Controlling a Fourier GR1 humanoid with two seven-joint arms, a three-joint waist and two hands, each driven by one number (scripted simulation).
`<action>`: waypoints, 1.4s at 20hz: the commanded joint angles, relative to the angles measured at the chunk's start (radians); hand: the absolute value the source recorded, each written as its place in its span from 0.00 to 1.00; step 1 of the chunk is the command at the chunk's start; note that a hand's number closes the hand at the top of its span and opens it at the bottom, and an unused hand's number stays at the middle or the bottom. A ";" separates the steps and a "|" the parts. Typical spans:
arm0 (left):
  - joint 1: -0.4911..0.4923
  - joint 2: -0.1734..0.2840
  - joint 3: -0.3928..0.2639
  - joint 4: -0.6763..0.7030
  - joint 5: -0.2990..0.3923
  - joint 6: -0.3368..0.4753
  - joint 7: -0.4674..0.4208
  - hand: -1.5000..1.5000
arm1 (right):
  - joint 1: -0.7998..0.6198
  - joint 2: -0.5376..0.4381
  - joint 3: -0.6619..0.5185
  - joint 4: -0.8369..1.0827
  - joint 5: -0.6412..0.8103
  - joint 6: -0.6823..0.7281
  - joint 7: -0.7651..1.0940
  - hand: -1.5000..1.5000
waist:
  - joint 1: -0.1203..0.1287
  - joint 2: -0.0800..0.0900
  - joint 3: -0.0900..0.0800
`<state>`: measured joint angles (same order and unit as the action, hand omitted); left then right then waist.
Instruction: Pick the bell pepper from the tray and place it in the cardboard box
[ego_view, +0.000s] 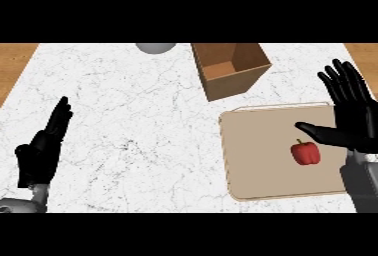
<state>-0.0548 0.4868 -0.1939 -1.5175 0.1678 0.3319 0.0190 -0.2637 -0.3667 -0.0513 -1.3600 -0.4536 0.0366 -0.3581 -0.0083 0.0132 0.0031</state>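
A: Where's the pepper (306, 153) sitting?

B: On the tray (255, 165), right of its middle, upright with the stem pointing to 12 o'clock. Nothing is touching it.

A: And the right robot hand (353, 120)?

B: Spread wide, fingers straight and pointing to 12 o'clock, thumb stuck out toward 9 o'clock just above the pepper. It has hold of nothing. It hangs over the tray's right edge, at about 1 o'clock from the pepper.

A: The left robot hand (43, 145)?

B: Resting at the desk's (125, 120) left side, fingers straight up, nothing in it.

A: So the pick hasn't begun?

B: I'd judge not. The box (230, 70) stands open at 11 o'clock from the tray, just beyond its far edge, and I see nothing in it.

A: What could spoil it from here?

B: The pepper is small, round and smooth. If the fingers close off-centre, it may roll or squirt sideways across the flat tray. The thumb comes in from above the stem, so it could knock the pepper over before the fingers wrap it.

A: And at the box?

B: Its walls look tall and its mouth narrow. A low carry could clip the near wall and shove the box, or the pepper might land on the rim
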 joint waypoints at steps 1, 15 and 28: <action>0.078 -0.034 -0.075 -0.012 -0.059 0.019 0.001 0.50 | 0.069 0.044 -0.118 0.136 -0.100 0.063 -0.140 0.00 | 0.014 -0.009 0.000; 0.026 -0.031 -0.051 -0.008 -0.072 -0.006 0.063 0.50 | 0.059 -0.465 0.071 0.312 0.422 0.314 -0.270 0.00 | 0.020 -0.012 -0.003; 0.126 -0.058 -0.034 -0.122 -0.140 -0.011 0.089 0.50 | 0.143 -0.415 0.192 0.049 0.626 0.331 -0.005 0.00 | 0.009 -0.016 -0.003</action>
<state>0.0122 0.4344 -0.2209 -1.5536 0.0600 0.3144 0.0801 -0.1673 -0.8150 0.1369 -1.2351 0.1289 0.3899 -0.4431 0.0017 -0.0015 -0.0006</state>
